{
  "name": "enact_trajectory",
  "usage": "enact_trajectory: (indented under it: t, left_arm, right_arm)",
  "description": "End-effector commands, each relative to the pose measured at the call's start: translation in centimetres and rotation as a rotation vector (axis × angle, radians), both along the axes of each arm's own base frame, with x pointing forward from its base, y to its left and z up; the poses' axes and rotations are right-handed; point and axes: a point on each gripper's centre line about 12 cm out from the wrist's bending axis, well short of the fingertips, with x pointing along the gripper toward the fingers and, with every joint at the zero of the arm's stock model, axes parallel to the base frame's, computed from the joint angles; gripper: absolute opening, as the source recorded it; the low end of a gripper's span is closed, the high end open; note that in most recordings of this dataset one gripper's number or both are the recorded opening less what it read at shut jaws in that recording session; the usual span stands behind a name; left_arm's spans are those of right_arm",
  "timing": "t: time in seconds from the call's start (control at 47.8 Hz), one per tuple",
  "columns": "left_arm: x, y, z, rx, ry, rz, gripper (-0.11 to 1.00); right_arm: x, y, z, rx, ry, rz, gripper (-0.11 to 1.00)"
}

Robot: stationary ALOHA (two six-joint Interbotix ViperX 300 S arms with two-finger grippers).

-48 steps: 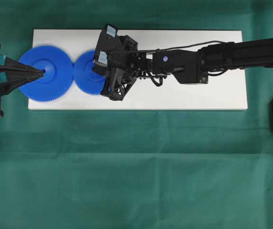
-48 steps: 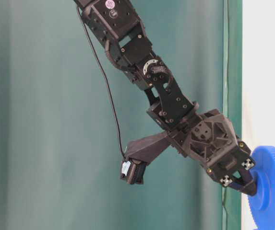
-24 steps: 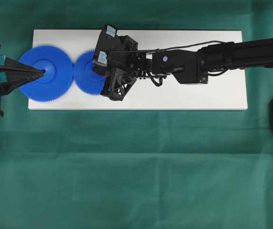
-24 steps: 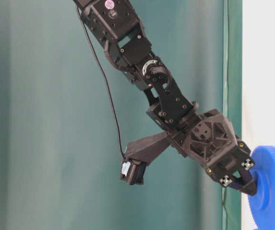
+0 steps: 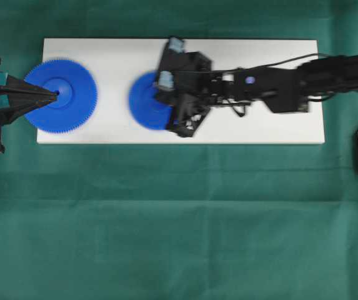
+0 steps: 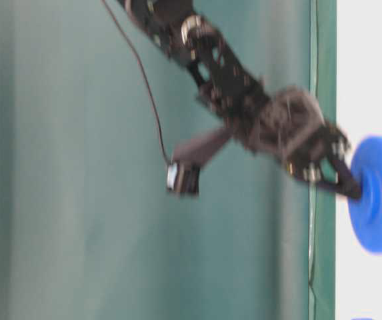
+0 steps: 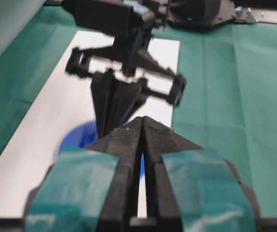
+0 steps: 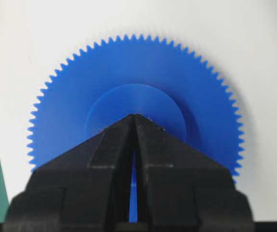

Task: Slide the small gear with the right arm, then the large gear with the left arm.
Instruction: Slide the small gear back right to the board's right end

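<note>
Overhead exterior: the small gear [image 5: 146,110] is being slid along the white board [image 5: 272,128] by the right gripper [image 5: 165,100], its fingers closed together and pressed into the hub, gripping nothing. The large gear [image 5: 60,95] lies free near the board's end well below the left gripper [image 5: 52,94], likewise closed; its slide is judged next.

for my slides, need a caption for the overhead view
Right gripper slides the small gear across the white board, apart from the large gear.
</note>
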Motion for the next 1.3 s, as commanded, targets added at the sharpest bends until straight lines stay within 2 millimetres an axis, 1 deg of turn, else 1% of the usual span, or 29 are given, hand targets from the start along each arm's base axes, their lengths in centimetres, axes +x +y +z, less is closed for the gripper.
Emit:
enact_trajectory:
  t: [0.0,0.146,0.251,0.272,0.314,0.46,0.606,0.753,0.899,1.066,1.275]
  left_arm:
    - [0.3,0.1,0.7,0.002,-0.014,0.004,0.00]
    - [0.3,0.1,0.6,0.002,-0.004,0.003,0.00]
    - [0.3,0.1,0.5,0.003,0.000,0.003,0.00]
    - [0.3,0.1,0.5,0.003,0.000,0.003,0.00]
    - [0.3,0.1,0.5,0.003,0.000,0.003,0.00]
    - [0.3,0.1,0.5,0.005,0.001,0.003,0.00]
    - [0.4,0.1,0.4,0.004,0.008,0.003,0.00]
    - [0.7,0.2,0.2,0.002,0.023,0.003,0.00]
    - [0.9,0.2,-0.1,0.001,0.039,0.003,0.00]
    - [1.0,0.2,-0.1,0.002,0.041,0.003,0.00]
    - [0.9,0.2,-0.3,0.001,0.043,0.003,0.00]
  right_arm:
    - [-5.4,-0.6,-3.2,0.058,0.124,-0.087,0.50]
    - [-11.4,-0.8,-4.3,0.127,0.142,-0.205,0.50]
    - [-15.3,-0.4,-4.5,0.167,0.132,-0.273,0.50]
    - [-16.4,-0.2,-4.6,0.179,0.129,-0.291,0.50]
    - [-17.7,0.0,-4.5,0.191,0.123,-0.316,0.50]
    - [-21.0,0.8,-4.0,0.214,0.107,-0.375,0.50]
    - [-23.6,1.2,-3.4,0.231,0.136,-0.453,0.50]
    - [-25.4,1.3,-2.8,0.232,0.207,-0.522,0.50]
    - [-26.5,1.4,-1.9,0.222,0.246,-0.574,0.50]
    - [-26.6,1.3,-1.1,0.205,0.204,-0.576,0.50]
    - [-26.5,1.2,-0.8,0.202,0.182,-0.572,0.50]
